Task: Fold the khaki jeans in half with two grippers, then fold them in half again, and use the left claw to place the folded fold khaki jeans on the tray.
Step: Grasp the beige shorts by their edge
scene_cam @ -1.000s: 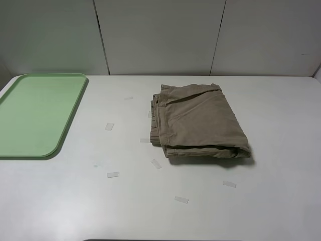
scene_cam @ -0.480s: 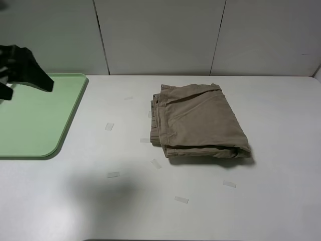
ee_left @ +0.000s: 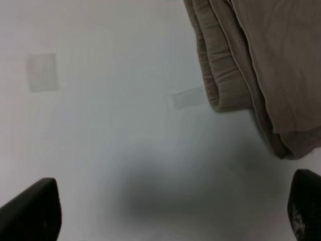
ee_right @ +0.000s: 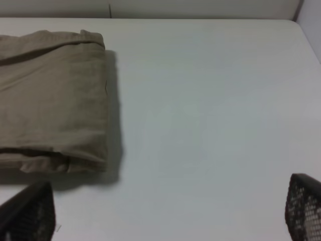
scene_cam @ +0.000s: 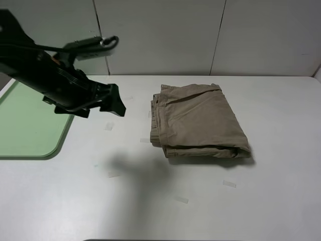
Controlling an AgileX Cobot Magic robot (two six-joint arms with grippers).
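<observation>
On the white table point(scene_cam: 261, 201), the folded khaki jeans point(scene_cam: 200, 123) lie centre frame, long axis upper left to lower right, gathered waistband leftward. The left claw point(scene_cam: 113, 103), left of them, and the right gripper point(ee_right: 170, 213) both gape wide.

The khaki jeans point(scene_cam: 198, 123) are matt cloth, the tray point(scene_cam: 30, 135) smooth plastic.

Small clear tape strips point(scene_cam: 229, 184) dot the white table point(scene_cam: 281, 125) before grey wall panels point(scene_cam: 160, 35).

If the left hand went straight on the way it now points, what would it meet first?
Probably the bare white table, just short of the gathered edge of the folded khaki cotton jeans. The black left hand angles down toward them, but depth is unclear.
</observation>
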